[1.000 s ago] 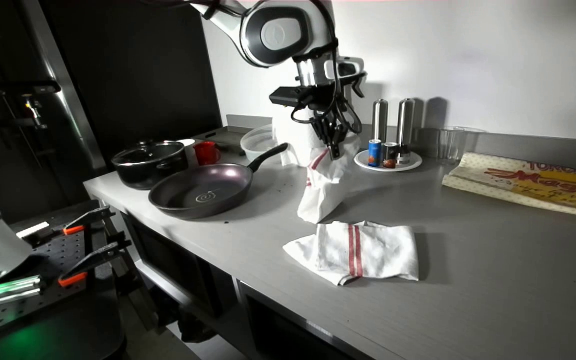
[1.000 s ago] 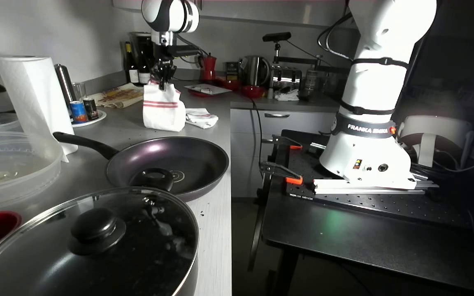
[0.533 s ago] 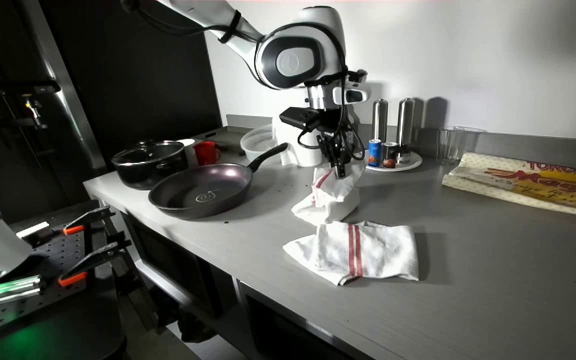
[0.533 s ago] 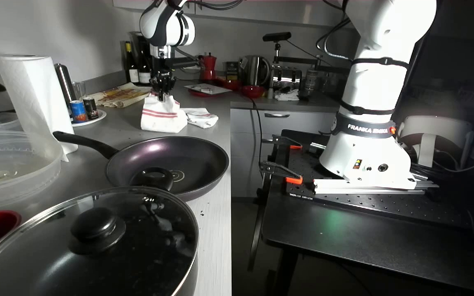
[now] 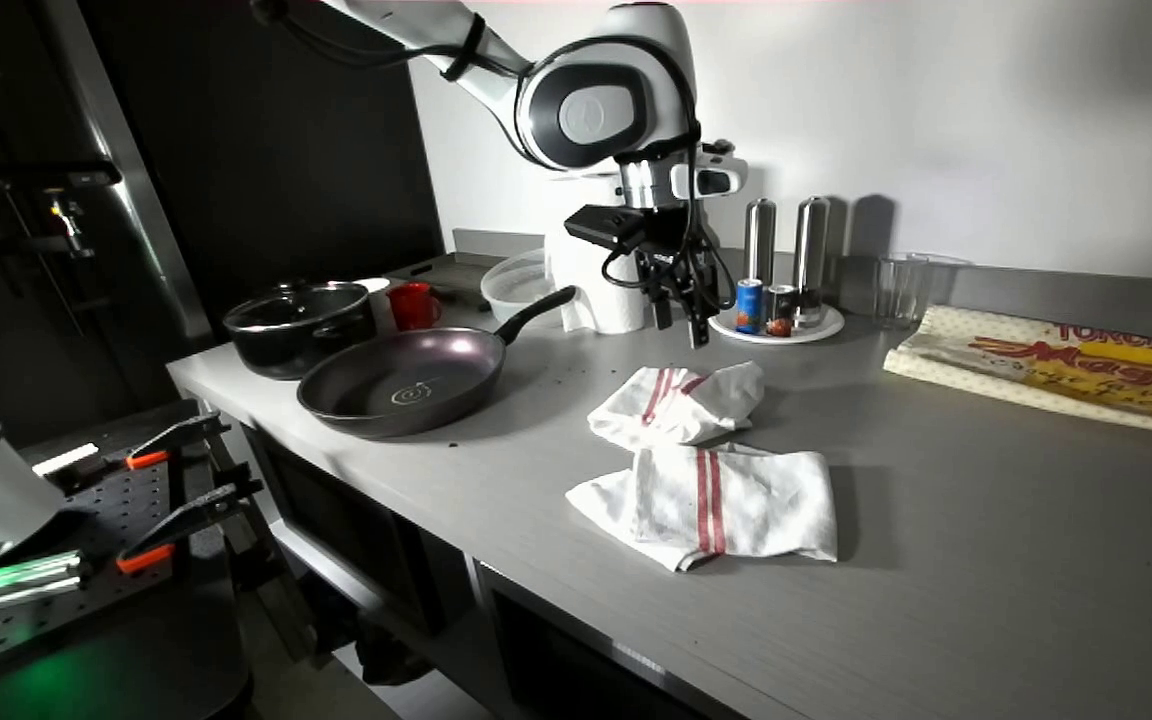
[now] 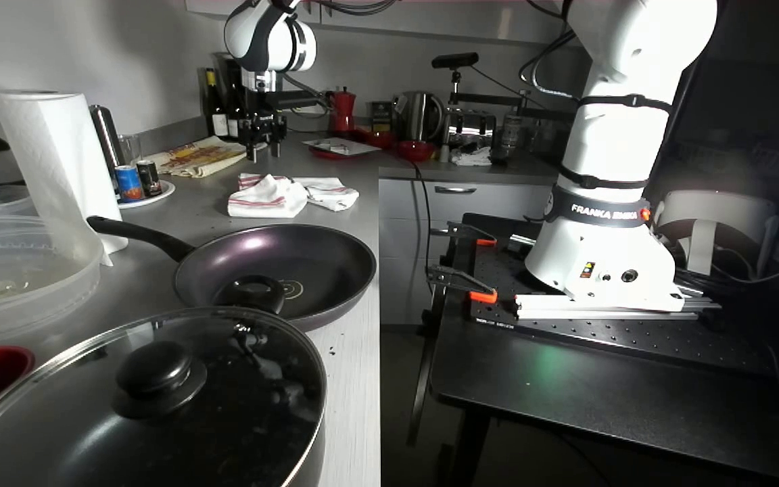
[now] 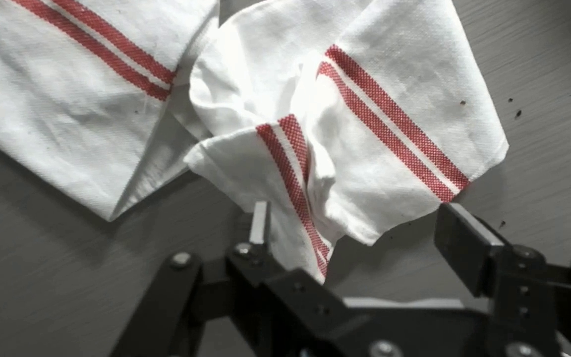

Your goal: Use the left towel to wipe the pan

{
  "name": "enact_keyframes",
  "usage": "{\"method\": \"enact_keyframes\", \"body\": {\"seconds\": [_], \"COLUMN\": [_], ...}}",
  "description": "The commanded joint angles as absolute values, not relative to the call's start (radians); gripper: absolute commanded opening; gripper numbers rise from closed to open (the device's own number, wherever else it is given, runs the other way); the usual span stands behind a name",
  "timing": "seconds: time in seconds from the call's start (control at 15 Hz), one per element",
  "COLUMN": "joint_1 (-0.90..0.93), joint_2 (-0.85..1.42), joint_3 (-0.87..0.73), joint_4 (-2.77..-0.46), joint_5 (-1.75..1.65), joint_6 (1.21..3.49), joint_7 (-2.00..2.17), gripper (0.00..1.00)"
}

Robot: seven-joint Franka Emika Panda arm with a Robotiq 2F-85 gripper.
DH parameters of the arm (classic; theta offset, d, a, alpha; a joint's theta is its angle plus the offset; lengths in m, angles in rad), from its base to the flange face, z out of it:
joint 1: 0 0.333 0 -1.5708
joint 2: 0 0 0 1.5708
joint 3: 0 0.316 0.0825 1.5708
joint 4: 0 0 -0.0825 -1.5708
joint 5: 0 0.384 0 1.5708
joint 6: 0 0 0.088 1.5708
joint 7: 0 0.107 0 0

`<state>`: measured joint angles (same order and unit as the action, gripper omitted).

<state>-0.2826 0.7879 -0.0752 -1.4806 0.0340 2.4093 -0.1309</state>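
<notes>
Left towel lying crumpled, probably the let-go step.
In an exterior view it's overhung by the gripper near centre; in an exterior view the pan is seen left of centre; wrist view, gripper spread wide, empty. Fresh grip needed if wiping's unfinished.

In an exterior view, the left towel lies right of the pan, behind another towel (perhaps touching).
</notes>
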Motion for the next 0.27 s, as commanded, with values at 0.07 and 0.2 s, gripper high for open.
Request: {"method": "enact_keyframes", "body": {"seconds": [0.07, 0.2], "joint_1": [-0.28, -0.28], "joint_2": [0.789, 0.789], "joint_3": [-0.075, -0.074], "joint_4": [-1.476, -1.476], "joint_5": [0.041, 0.042], "joint_6": [2.406, 2.406], "joint_7": [-0.135, -0.135], "gripper": [0.96, 1.0]}}
